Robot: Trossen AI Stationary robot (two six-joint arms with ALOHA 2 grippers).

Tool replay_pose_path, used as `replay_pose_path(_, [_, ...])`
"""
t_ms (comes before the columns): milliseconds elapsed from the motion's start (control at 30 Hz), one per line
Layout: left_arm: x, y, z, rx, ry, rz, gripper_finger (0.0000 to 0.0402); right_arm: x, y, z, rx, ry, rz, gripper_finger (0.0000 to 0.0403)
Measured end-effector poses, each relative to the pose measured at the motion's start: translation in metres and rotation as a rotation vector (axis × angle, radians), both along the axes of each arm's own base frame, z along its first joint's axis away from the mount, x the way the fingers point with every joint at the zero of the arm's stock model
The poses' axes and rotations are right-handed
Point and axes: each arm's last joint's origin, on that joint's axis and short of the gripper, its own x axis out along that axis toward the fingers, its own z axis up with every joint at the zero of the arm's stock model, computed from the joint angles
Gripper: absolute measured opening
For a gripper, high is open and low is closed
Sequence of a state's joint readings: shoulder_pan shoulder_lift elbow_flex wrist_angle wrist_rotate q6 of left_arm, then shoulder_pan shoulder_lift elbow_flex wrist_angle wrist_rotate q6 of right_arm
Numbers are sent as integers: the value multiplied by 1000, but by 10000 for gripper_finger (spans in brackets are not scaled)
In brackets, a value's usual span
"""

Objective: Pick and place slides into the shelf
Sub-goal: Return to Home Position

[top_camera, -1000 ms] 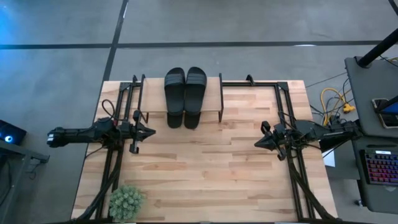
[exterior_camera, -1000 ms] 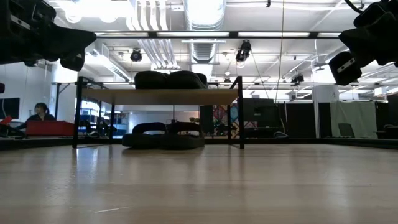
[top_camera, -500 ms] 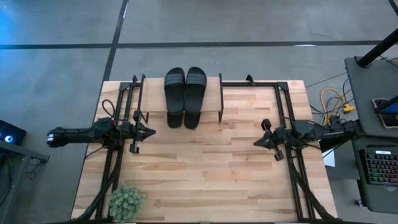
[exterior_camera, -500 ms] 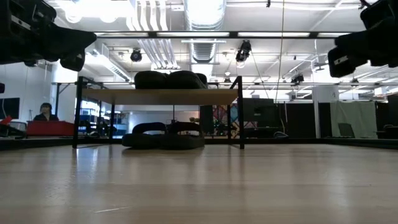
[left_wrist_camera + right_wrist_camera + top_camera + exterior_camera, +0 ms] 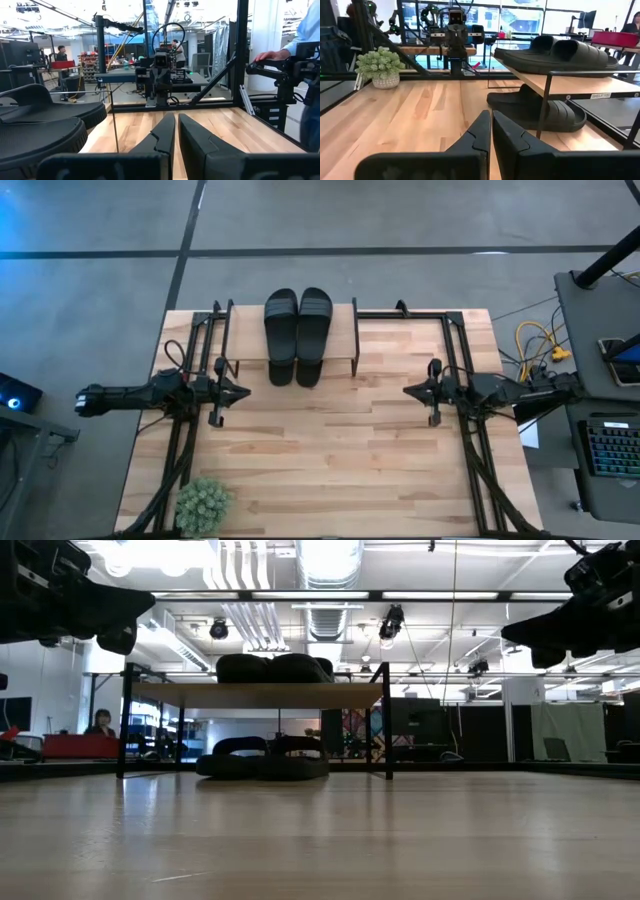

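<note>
Left tool (image 5: 243, 391), right tool (image 5: 408, 391) clenched; slides (image 5: 297, 330) lie crosswise on shelf (image 5: 338, 340), toes seemingly rearward.

A small green potted plant (image 5: 204, 504) is seen near the front left corner of the light wooden plank tabletop (image 5: 330, 460), which is set on a grey concrete floor (image 5: 90, 290). Yellow cables (image 5: 537, 340) are looped on the floor beside a dark side desk (image 5: 590, 310), where a keyboard with rainbow-lit keys (image 5: 612, 448) is placed. A person (image 5: 101, 723) is glimpsed in the workshop beyond.
</note>
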State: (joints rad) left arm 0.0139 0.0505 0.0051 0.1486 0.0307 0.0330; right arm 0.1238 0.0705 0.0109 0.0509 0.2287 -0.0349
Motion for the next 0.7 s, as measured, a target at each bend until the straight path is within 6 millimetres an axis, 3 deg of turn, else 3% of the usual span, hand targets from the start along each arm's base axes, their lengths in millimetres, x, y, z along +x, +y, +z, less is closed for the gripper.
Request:
replay_pose_path(233, [0, 0, 0, 0, 2, -1, 10, -2, 3, 1, -16, -13, 108, 8])
replay_pose_path(700, [0, 0, 0, 0, 1, 0, 10, -2, 3, 1, -51, -9, 100, 9])
